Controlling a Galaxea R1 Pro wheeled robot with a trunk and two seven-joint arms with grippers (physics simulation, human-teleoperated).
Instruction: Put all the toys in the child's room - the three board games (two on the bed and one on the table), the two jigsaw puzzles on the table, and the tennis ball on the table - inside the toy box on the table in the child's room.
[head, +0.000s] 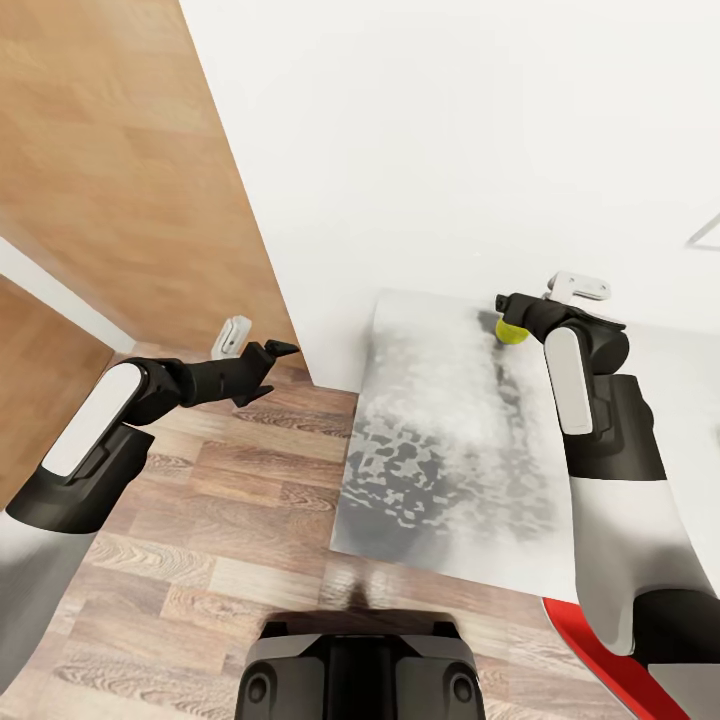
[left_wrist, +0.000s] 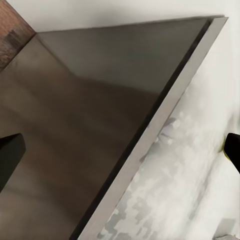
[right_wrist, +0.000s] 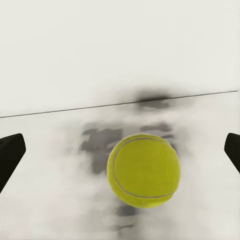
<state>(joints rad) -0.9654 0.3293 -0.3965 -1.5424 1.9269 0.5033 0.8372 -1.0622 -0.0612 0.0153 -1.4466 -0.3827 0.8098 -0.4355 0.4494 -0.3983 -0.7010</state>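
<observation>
Right arm is out over the bench (head: 440, 480) now, its claw (right_wrist: 120, 155) lined up on the tennis ball (right_wrist: 143, 170), and what a view from the wrist: the ball sits between the two dark fingertips (right_wrist: 10, 157), jaws spread wide, nothing touching it yet. From the head camera the ball (head: 511, 332) rests on the mottled grey top near the white wall, just under the right claw (head: 505, 305). The left claw (head: 268, 368) hangs off to the side above the wooden floor (head: 200, 560), beside the bench's edge, fingers apart and empty. Here's the danger, folks: that ball is round and free to roll, so a finger that clips it off-centre as the claw drops could knock it toward the wall or off along the bench. Close too high and it may squirt out from between the pads. The toy box isn't visible from here, so there's a carry to come.
</observation>
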